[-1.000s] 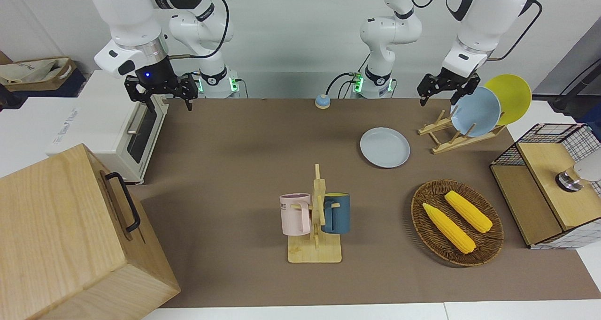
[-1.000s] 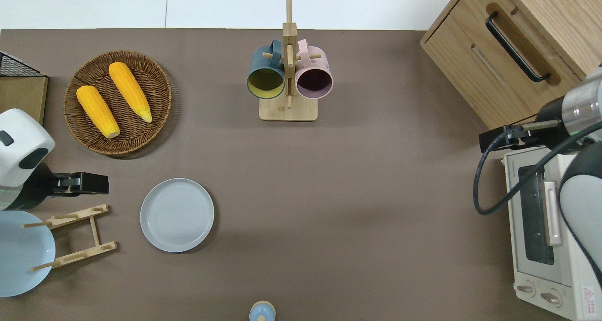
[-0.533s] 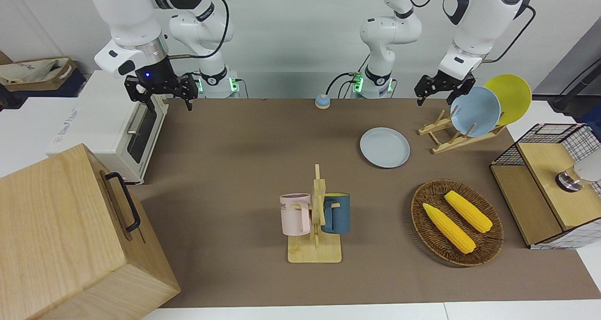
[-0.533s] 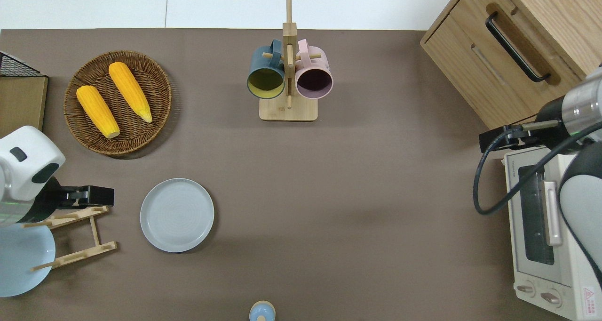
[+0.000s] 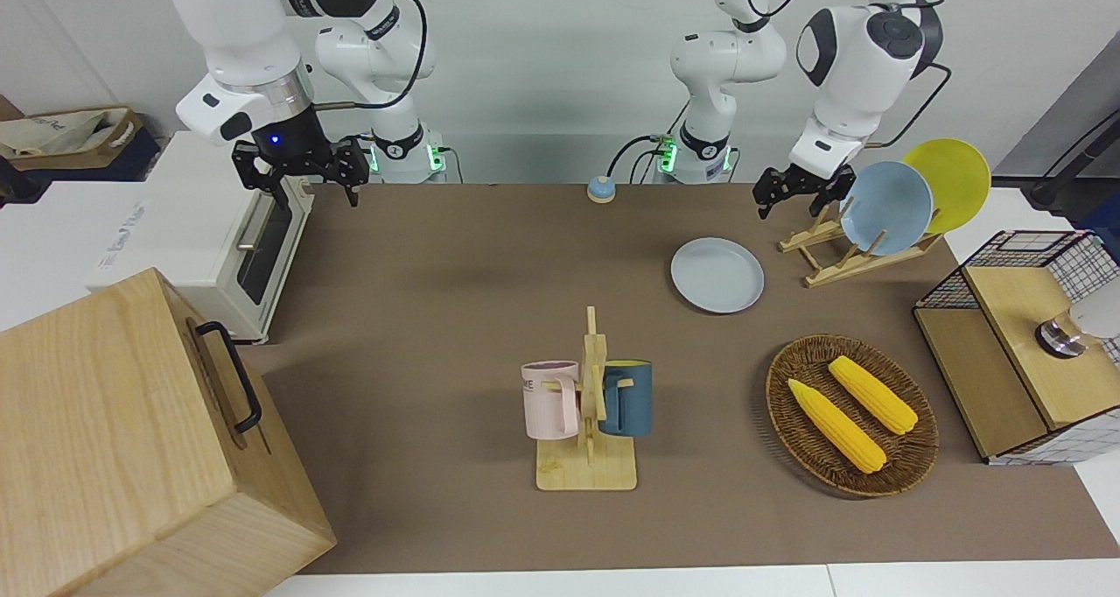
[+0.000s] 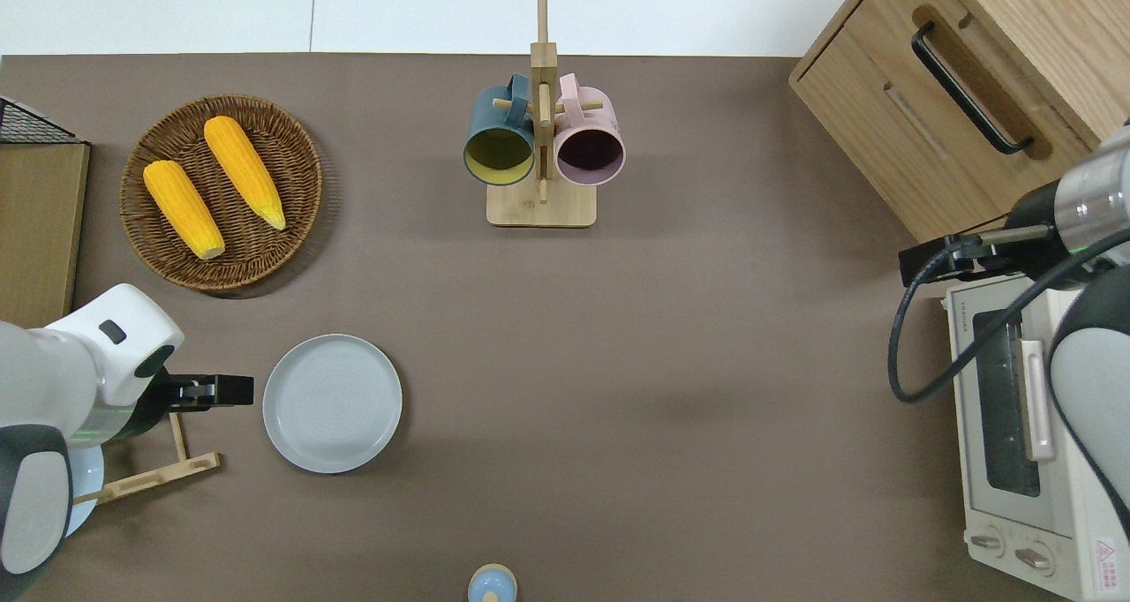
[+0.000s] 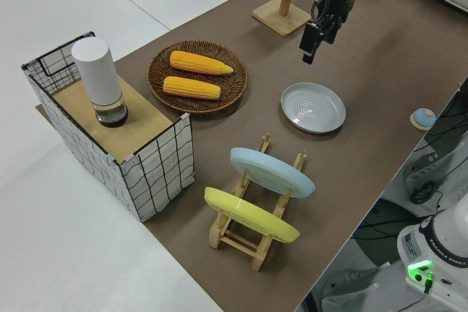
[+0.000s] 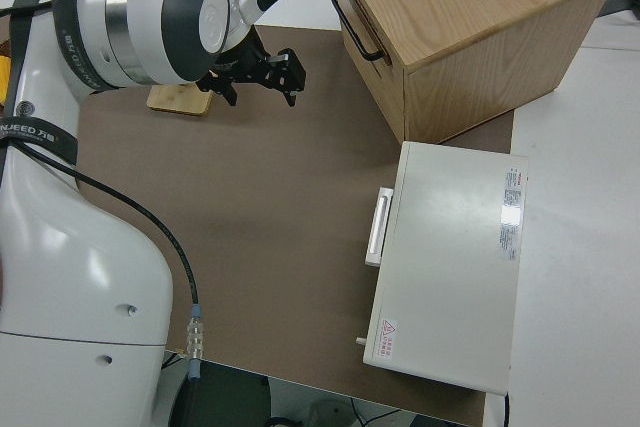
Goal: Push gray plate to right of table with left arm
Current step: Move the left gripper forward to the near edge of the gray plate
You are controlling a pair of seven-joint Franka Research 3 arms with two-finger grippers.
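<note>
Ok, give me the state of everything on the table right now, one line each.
Gray plate: flat on the table, untouched.
Left claw: beside the plate at the left arm's end, above the wooden rack.
Right arm: parked.
Blue plate: leaning in the rack.
Yellow plate: leaning in the rack.
Two mugs: hanging on their stand.
Corn cobs: lying in the basket.
Toaster oven: door closed.

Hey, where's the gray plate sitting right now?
The gray plate lies flat on the table toward the left arm's end, beside the wooden plate rack and nearer to the robots than the corn basket. The left tool is next to its rim.
</note>
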